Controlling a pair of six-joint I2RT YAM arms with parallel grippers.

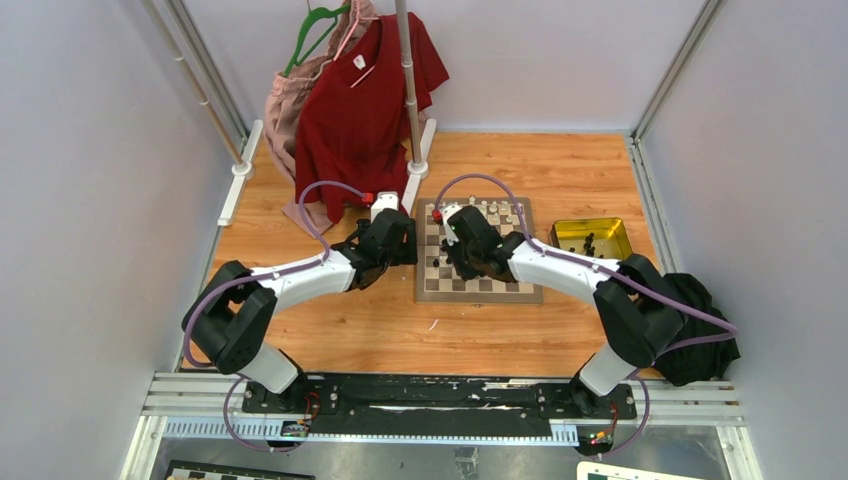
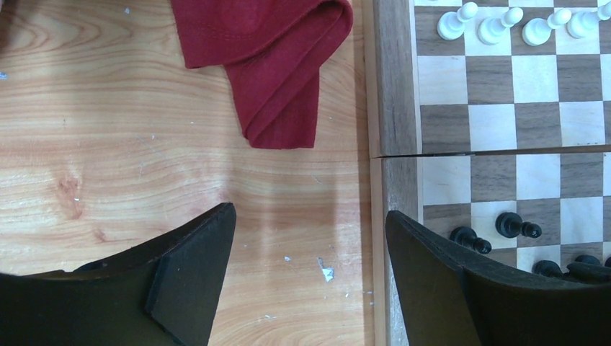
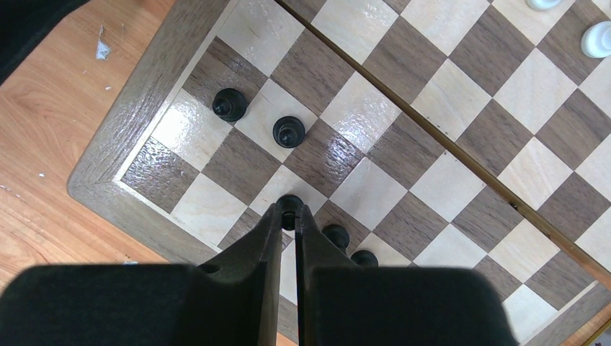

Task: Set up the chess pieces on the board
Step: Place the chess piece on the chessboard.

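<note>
Right gripper (image 3: 290, 215): jaws pinched narrow on glossy black pawn (image 3: 291, 201) near board (image 3: 108, 148) corner. Other black pieces (image 3: 288, 131) round-headed, upright nearby. White pieces (image 2: 497, 25) in row at far edge. Board: glossy checkered wood, grained brown border, seam across middle. Left gripper (image 2: 310, 216): jaws wide apart, empty, over pale wood-grain surface (image 2: 108, 144) beside board. Red shirt (image 2: 288, 72), stitched hem, hangs from clothes rack.

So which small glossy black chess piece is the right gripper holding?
The glossy black piece pinched at the tip of the right gripper, near the corner of the checkered wooden board; the four other black pieces stand free.
</note>
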